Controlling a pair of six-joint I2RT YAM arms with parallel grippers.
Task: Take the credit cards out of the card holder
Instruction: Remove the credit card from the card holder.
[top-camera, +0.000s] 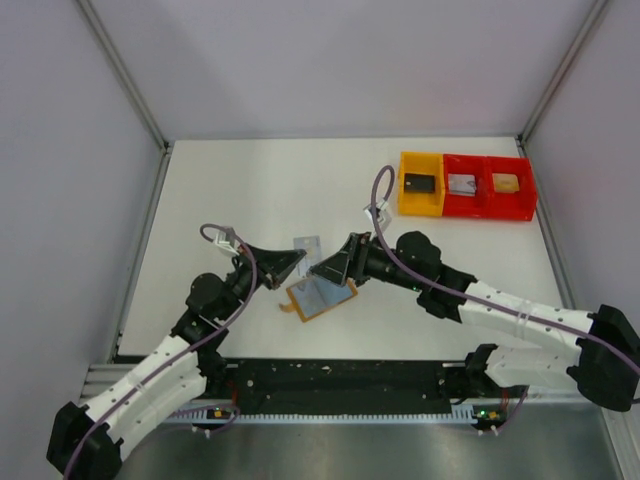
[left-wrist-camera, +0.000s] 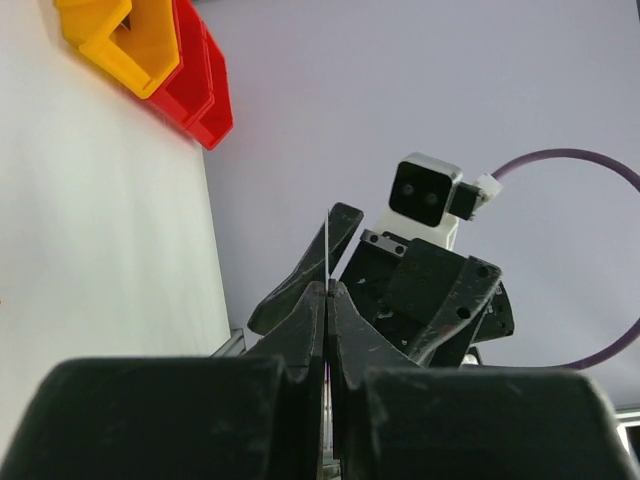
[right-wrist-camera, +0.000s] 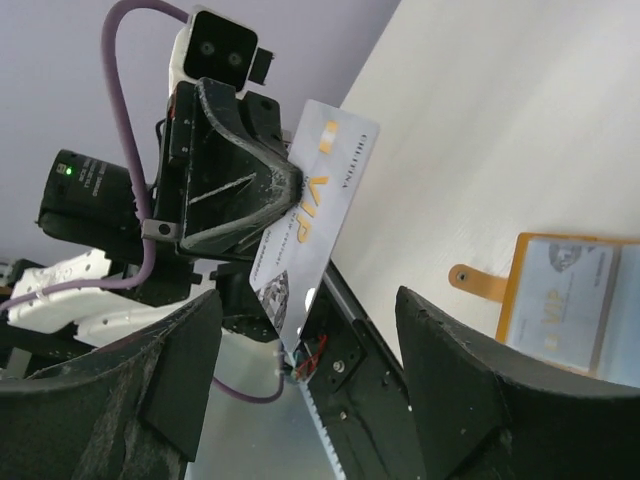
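While the left jaws are clamping a lifted credit card (right-wrist-camera: 320, 210) by its edge just left of the open card holder (top-camera: 318, 298) and the right jaws are gaping empty beside it, that thin card is risking slipping free.

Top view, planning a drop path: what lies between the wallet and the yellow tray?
In the top view, the right hand and its wrist cross between wallet and yellow tray.

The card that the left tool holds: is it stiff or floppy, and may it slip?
Probably stiff: the card juts flat and unbent from the left tool, pinched near one edge. Thin and smooth-faced, it is likely light and might slide if the grip loosens.
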